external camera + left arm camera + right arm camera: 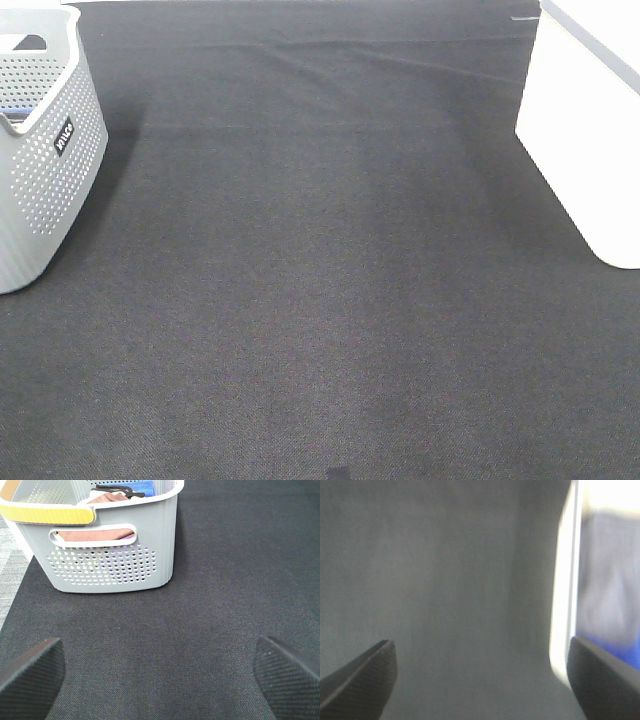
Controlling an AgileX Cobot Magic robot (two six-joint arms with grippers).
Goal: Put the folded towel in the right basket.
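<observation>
No towel lies on the black mat (320, 300) in the high view. The white right basket (585, 140) stands at the right edge. In the blurred right wrist view its white rim (565, 605) is close by, with something bluish-purple (610, 600) inside. My right gripper (480, 677) is open and empty beside that rim. The grey left basket (110, 565) holds a folded reddish-brown towel (95, 534) and a blue cloth (143, 486). My left gripper (160, 675) is open and empty over the mat, short of the grey basket. Neither gripper shows in the high view.
The grey perforated basket (45, 170) stands at the mat's left edge and has a yellow-wrapped rim (47, 514). A black hanger-like object (115, 488) lies on top of its contents. Grey floor (10, 575) shows beyond the mat.
</observation>
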